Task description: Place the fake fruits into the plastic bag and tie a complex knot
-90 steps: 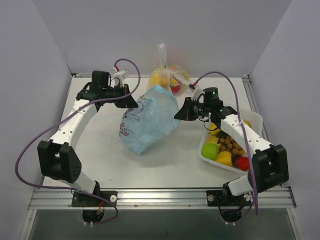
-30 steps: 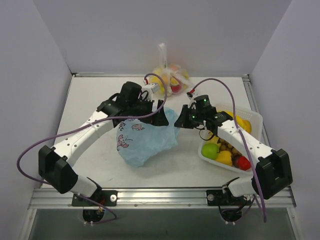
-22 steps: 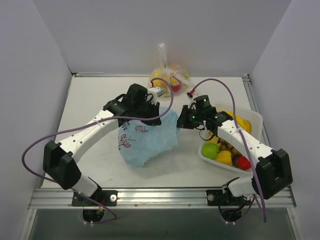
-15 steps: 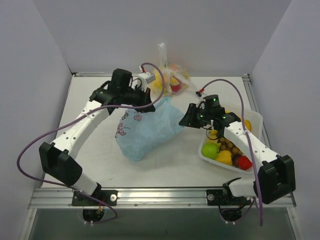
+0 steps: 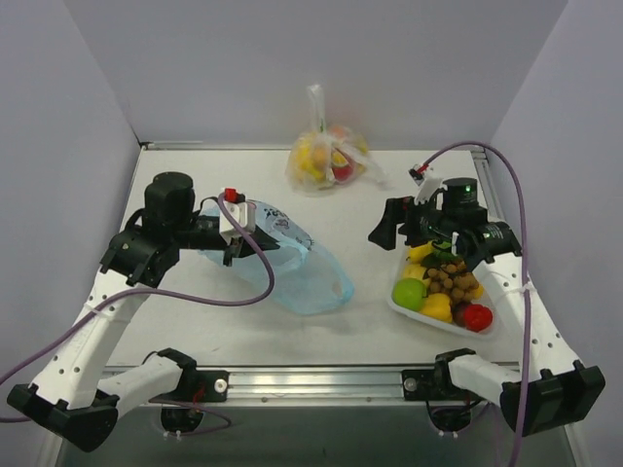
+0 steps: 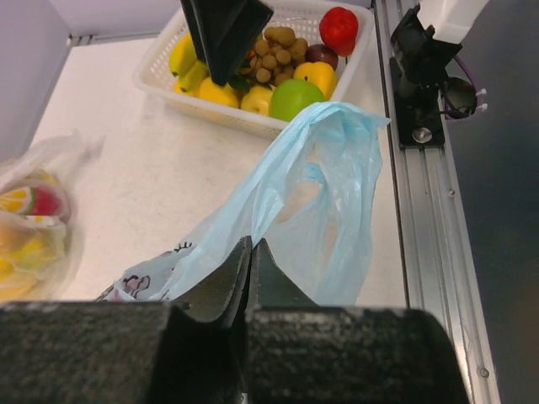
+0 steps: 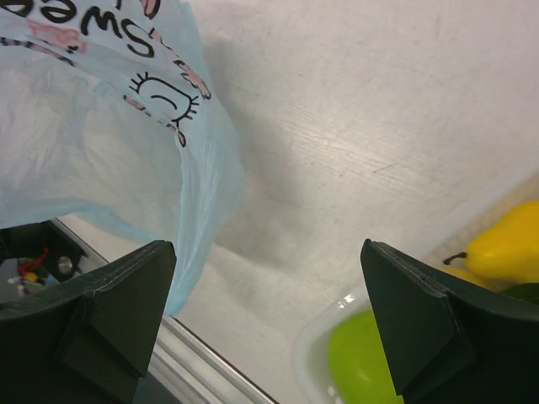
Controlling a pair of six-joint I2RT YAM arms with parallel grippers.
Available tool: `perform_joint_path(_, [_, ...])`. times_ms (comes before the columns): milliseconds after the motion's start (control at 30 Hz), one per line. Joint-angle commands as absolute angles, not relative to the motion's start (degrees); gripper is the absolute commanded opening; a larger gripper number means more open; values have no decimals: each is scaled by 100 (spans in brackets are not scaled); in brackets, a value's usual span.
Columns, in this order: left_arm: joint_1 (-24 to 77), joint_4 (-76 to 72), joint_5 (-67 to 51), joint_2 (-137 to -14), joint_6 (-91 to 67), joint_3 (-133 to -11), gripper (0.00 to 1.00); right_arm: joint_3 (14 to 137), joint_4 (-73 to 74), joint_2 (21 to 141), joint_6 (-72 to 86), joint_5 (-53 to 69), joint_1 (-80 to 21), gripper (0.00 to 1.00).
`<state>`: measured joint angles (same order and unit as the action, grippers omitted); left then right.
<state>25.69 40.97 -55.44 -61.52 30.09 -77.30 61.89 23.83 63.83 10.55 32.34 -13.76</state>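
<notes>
Plastic bag (image 5: 302, 268) sits centre-left of the top view, hanging from the left gripper above the table (image 5: 243, 321) and looking empty: thin, translucent light-blue film, limp and wrinkled, with a pink-and-black cartoon print and one handle loop hanging open in the left wrist view. Left gripper (image 6: 251, 261) is pinched closed on a fold of the film. The fruits (image 5: 443, 287) are all in the white lattice basket (image 6: 202, 109) at lower right. They are glossy hard plastic: green apple, yellow pieces, a red one, a knobbly brown grape cluster. Right gripper (image 7: 269, 278) has its jaws spread wide and holds nothing, over bare table between bag and basket. My read: early stage, no loading done; opening the mouth, moving every fruit and tying off all remain. A separate clear bag (image 5: 326, 156) of fruit sits top centre, not ours.
</notes>
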Motion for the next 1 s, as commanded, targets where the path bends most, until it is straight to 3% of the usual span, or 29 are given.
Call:
perform_joint_path(0, [2522, 3238, -5705, -5891, 2727, -7095, 0, 6592, 3576, 6144, -471, 3112, -1248, 100])
perform_joint_path(167, [2461, 2189, -5721, -5844, 1741, -6846, 0, 6680, 4638, 6213, -1238, 2479, -941, 95])
perform_joint_path(533, [1916, 178, -6196, -5915, -516, -6575, 0, 6065, 5194, 6319, -2521, 1994, -193, 82])
perform_joint_path(967, [1705, -483, -6258, -5889, -1037, -6311, 0, 5625, 5582, 7101, -2953, 2760, -290, 88])
